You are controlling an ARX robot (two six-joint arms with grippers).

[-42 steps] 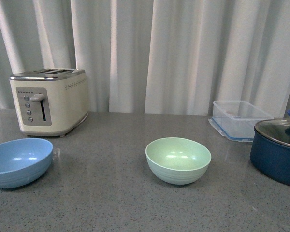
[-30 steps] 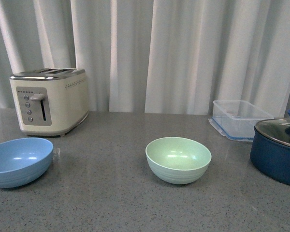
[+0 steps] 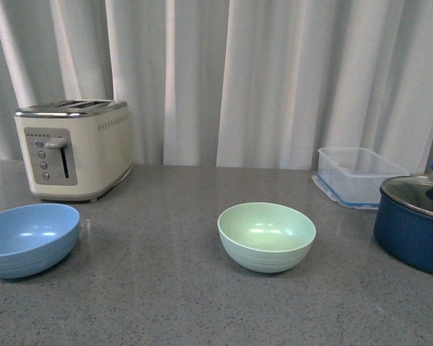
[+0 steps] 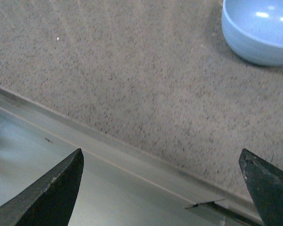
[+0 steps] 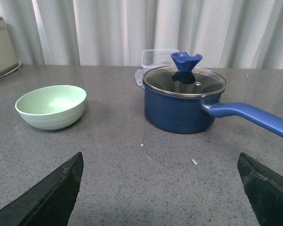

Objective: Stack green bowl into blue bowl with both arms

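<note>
1. White pleated curtain (image 3: 274, 79) spans the whole back, hanging in vertical folds; light glows softly through it.
2. Grey speckled stone desk (image 3: 166, 216), with a faint sheen.
3. Left wrist view: desk's straight edge, with a pale smooth surface (image 4: 47, 146) beyond; floor or not, cannot tell.

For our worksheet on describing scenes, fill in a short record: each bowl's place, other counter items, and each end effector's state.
Surface: grey speckled counter
Centre: pale mint-green round matte bowl, upright, empty
Far left: light sky-blue round matte bowl, upright, empty
Back left: cream metal-topped toaster
Back right: clear plastic container
Far right: dark navy pot with glass lid
Left end effector: open, empty
Right end effector: open, empty
Stacked: no, bowls apart
</note>
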